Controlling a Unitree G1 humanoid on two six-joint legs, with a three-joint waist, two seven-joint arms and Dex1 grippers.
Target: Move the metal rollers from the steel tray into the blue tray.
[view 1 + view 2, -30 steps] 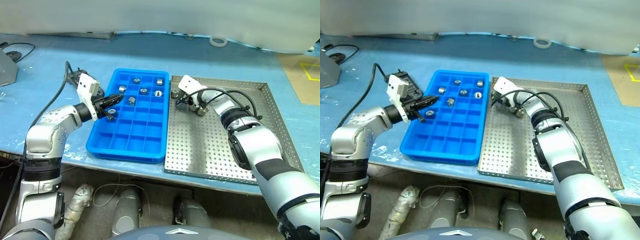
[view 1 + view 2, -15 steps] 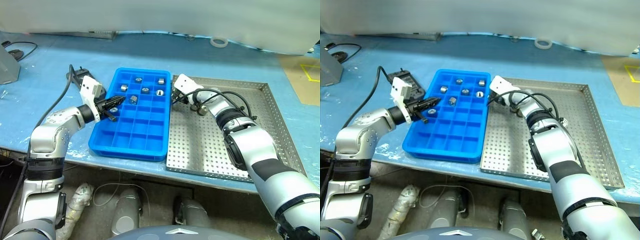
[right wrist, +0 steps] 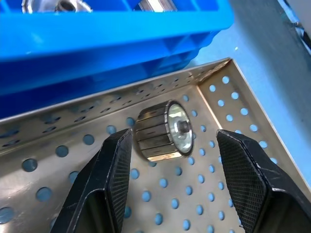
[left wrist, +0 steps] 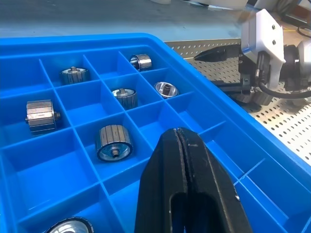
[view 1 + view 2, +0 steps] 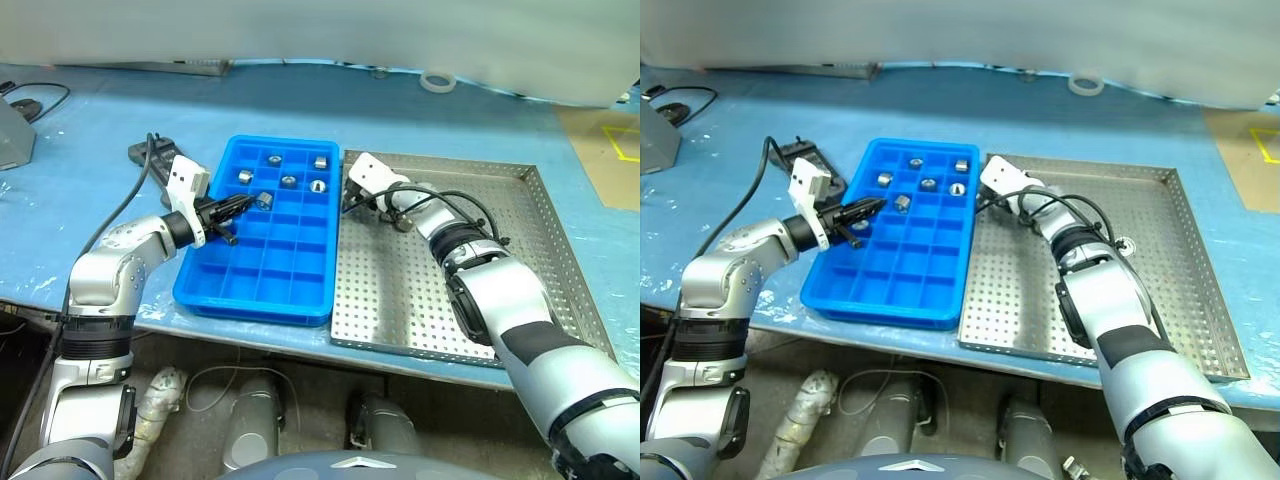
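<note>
The blue tray [image 5: 262,262] lies left of the steel tray [image 5: 470,300] and holds several metal rollers [image 4: 113,142] in its far compartments. My left gripper [image 4: 179,135] hovers over the blue tray's left part, shut with nothing in it. At the steel tray's far left corner, beside the blue tray's wall, my right gripper [image 3: 174,137] stands open. One metal roller [image 3: 163,131] lies on its side on the holed steel between the two fingers [image 3: 114,165]. The fingers are apart from it.
A white tape ring [image 5: 436,82] lies at the back of the blue table. A dark controller [image 5: 148,153] with a cable sits left of the blue tray. A grey box [image 5: 12,135] stands at the far left. Brown board with yellow marks [image 5: 610,150] is at the right.
My right gripper has swung a little towards the blue tray's side, at the steel tray's corner. The left gripper has stayed nearly still and shut.
</note>
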